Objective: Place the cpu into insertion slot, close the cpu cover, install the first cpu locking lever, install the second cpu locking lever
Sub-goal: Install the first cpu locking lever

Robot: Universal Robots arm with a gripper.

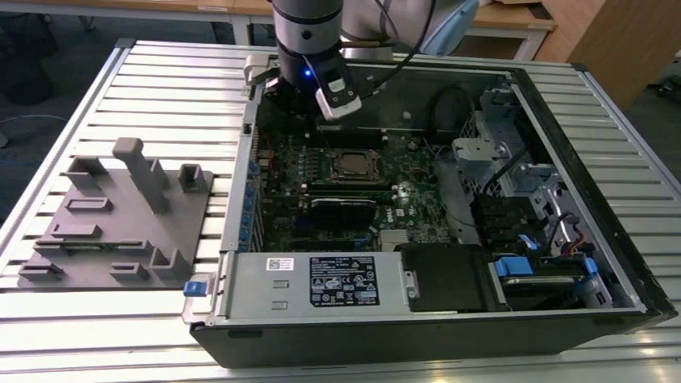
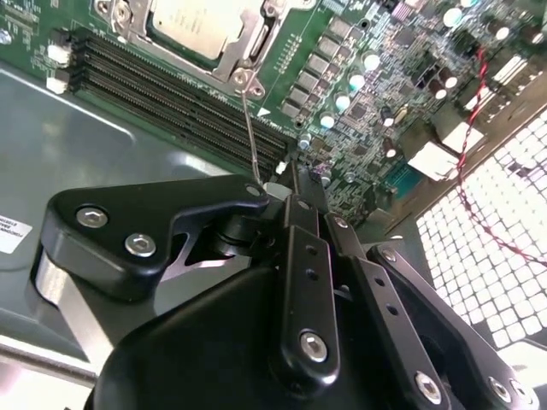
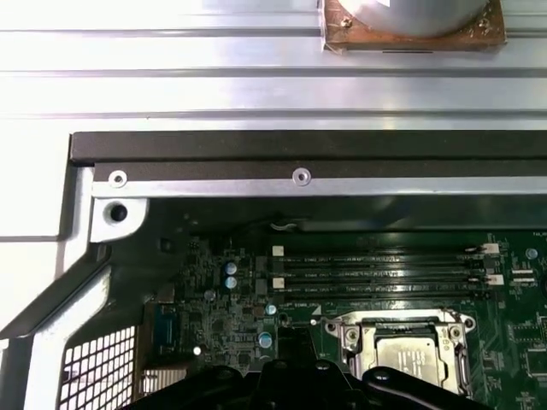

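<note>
Broadly, in the exterior view an open computer case point(image 1: 627, 239) is seen lying on a slatted metal table point(image 1: 159, 88), with a grey fixture block point(image 1: 117, 215) on the exterior view's left and a white-labelled power supply point(image 1: 340, 279) at the near edge. The cpu point(image 1: 352, 166) is seated in the insertion slot point(image 1: 331, 157) on the green motherboard point(image 1: 410, 203). The gripper point(image 1: 319, 110) is held above the board, just beyond the slot; its tips are hard to make out from here.

In the second wrist view, the long black memory slots point(image 2: 171, 94) are seen between the socket and the gripper point(image 2: 292, 175). The cpu cover point(image 2: 214, 58) is laid flat around the pale cpu face point(image 2: 201, 21). The fingers point(image 2: 301, 213) are drawn together with no gap seen. A thin metal lever point(image 2: 248, 128) rises from the socket corner to just beside the tips; whether it is pinched cannot be told, since the contact is masked by the gripper's black links.

In the first wrist view, the case wall point(image 3: 299, 147) and the table are seen beyond the memory slots point(image 3: 385, 269). The cpu point(image 3: 412, 354) is partly covered by the gripper.
</note>
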